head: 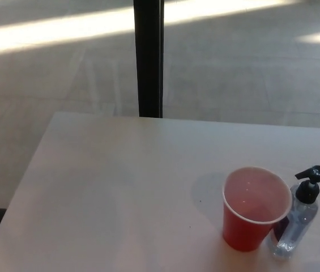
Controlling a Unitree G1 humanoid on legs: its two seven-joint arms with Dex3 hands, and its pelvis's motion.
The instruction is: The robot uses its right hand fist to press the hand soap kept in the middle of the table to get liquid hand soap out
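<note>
An empty red plastic cup (254, 208) stands upright on the pale tabletop (120, 192), touching a clear black-pumped soap bottle (299, 218); neither hand shows.

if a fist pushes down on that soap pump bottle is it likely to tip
Probably somewhat: the soap bottle looks slim, tall and clear, so likely light. The red cup close beside it may prop it on that side. Its black pump is small, so an off-centre press could topple it.

No readable text, label, brand, number or sign anywhere. Plain red cup (255, 208) near right on the table (120, 187), without print. Clear hand soap bottle (299, 218) just right of it, black pump on top, showing no legible label. Bare pale tabletop, unmarked. Dark post (148, 56) far behind, also blank.
</note>
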